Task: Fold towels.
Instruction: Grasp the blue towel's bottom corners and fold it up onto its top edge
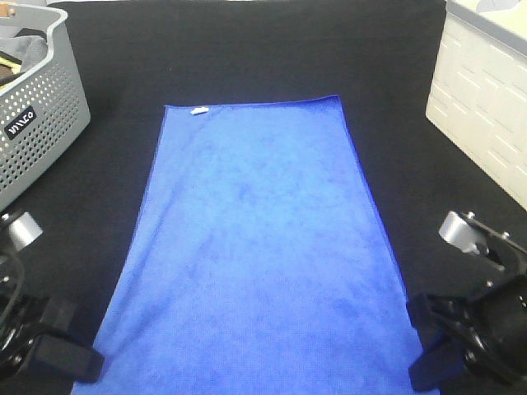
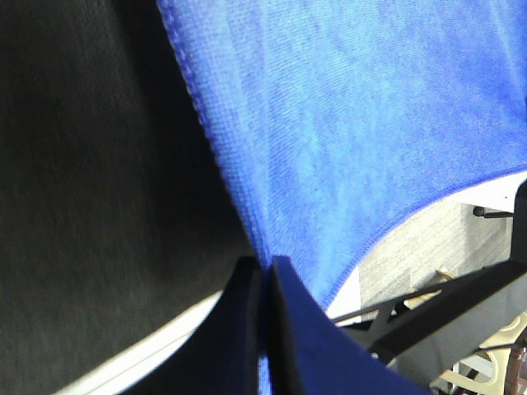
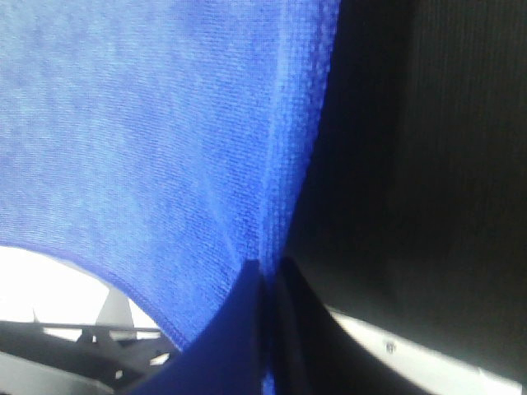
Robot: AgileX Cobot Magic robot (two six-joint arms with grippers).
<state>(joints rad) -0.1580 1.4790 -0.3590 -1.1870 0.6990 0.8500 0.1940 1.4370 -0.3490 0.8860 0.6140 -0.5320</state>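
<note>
The royal-blue towel (image 1: 263,247) lies spread open on the black desk (image 1: 272,58). It fills the middle of the overhead view from twelve o'clock down to six. Its long sides run away from the robot, and a small white tag (image 1: 198,110) sits on the far hem near the eleven o'clock corner.

At ten o'clock stands a perforated grey basket (image 1: 41,123), well apart from the towel. Inside it a grey cloth (image 1: 29,45) is bunched up, and a sliver of something yellow (image 1: 6,59) shows at the picture's edge, too little of it to tell what it is. At two o'clock a white panelled box (image 1: 486,115) stands at the edge of the desk. Only a little of its pale inside can be seen.

The left tool (image 2: 263,271) is at seven o'clock, its jaws pressed narrow on the towel's near left corner. The right tool (image 3: 268,267) is at five o'clock, pinched just as tightly on the near right corner. In both wrist views the stitched side hem runs straight into the closed jaws. The near hem curves away from each pinched corner, with pale floor showing beyond it.
</note>
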